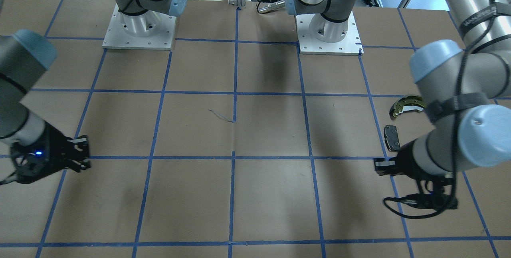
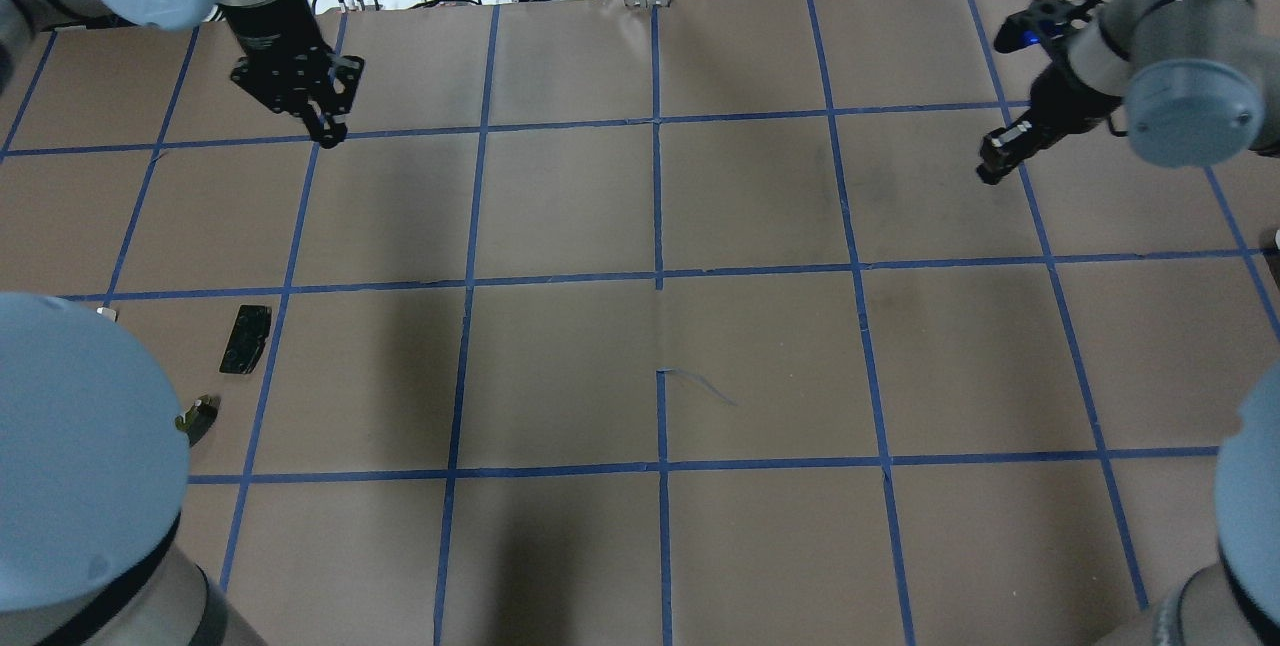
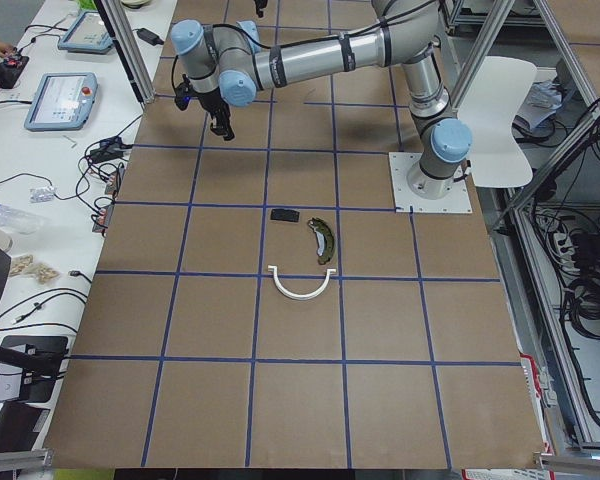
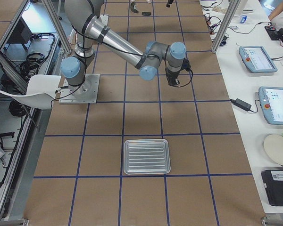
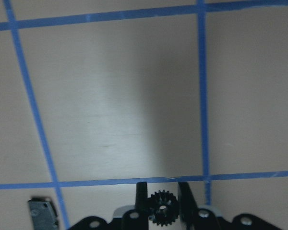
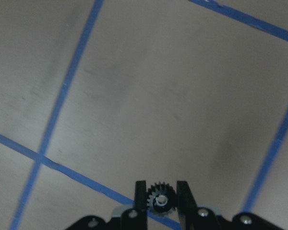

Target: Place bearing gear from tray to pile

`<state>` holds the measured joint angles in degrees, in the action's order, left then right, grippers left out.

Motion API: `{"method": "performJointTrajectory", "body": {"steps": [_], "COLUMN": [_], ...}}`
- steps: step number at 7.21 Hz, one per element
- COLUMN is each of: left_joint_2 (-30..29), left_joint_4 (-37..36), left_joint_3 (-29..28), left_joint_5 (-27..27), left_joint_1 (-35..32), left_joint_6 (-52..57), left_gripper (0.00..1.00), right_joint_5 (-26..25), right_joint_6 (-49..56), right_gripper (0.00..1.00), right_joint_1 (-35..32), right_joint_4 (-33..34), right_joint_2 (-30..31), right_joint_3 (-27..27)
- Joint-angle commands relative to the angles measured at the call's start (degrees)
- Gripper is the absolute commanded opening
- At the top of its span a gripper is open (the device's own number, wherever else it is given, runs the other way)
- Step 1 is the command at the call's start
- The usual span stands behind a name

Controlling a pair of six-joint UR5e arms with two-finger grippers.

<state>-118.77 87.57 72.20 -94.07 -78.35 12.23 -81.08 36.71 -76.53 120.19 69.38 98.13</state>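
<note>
Count of items on the table (image 2: 760,356).

- Robot arms: two, the left arm (image 3: 310,55) and the right arm (image 4: 118,44).
- Base plates: two, one (image 1: 115,42) under the right arm and one (image 1: 351,48) under the left arm.
- Claws: two, the left claw (image 2: 328,131) and the right claw (image 2: 992,168).
- Toothed wheels: two, small and black. One (image 5: 162,207) sits between the left claw's fingers and one (image 6: 159,199) between the right's, each at 6 o'clock in its wrist view. These are held parts, not claw mechanism.
- Tray (image 4: 146,156): one, ribbed metal.
- Pile: three loose parts.
  - One olive brake shoe (image 3: 323,240).
  - One black pad (image 3: 284,214).
  - One white arc strip (image 3: 300,288).
- Touch pendants: two (image 4: 256,58) (image 4: 277,104).
- Chair (image 3: 505,120): one, white.
</note>
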Motion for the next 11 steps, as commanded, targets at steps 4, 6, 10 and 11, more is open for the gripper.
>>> {"method": "performJointTrajectory", "body": {"steps": [4,6,10,11], "left_joint_2": [0.3,0.5,0.3,0.1], "left_joint_4": [-3.8,-7.1,-7.1,-7.1], "left_joint_3": [10.8,14.5,18.9,19.6], "left_joint_5": [-1.1,-1.2,-1.3,-1.2], "left_joint_1": [16.7,17.8,21.8,21.8], "left_joint_6": [10.0,12.0,13.1,13.0], "left_gripper": [0.00,0.00,0.00,0.00], "right_joint_5": [-1.4,-2.0,-5.1,-5.0], "right_joint_6": [-50.7,-55.9,-57.3,-57.0], "right_gripper": [0.18,0.21,1.00,1.00], "right_joint_1": [-31.4,-33.8,-33.7,-32.6], "right_joint_4": [18.6,19.8,21.2,20.2], "right_joint_2": [-8.7,-10.3,-10.9,-10.4], "right_joint_3": [0.1,1.0,0.1,-1.7]}}
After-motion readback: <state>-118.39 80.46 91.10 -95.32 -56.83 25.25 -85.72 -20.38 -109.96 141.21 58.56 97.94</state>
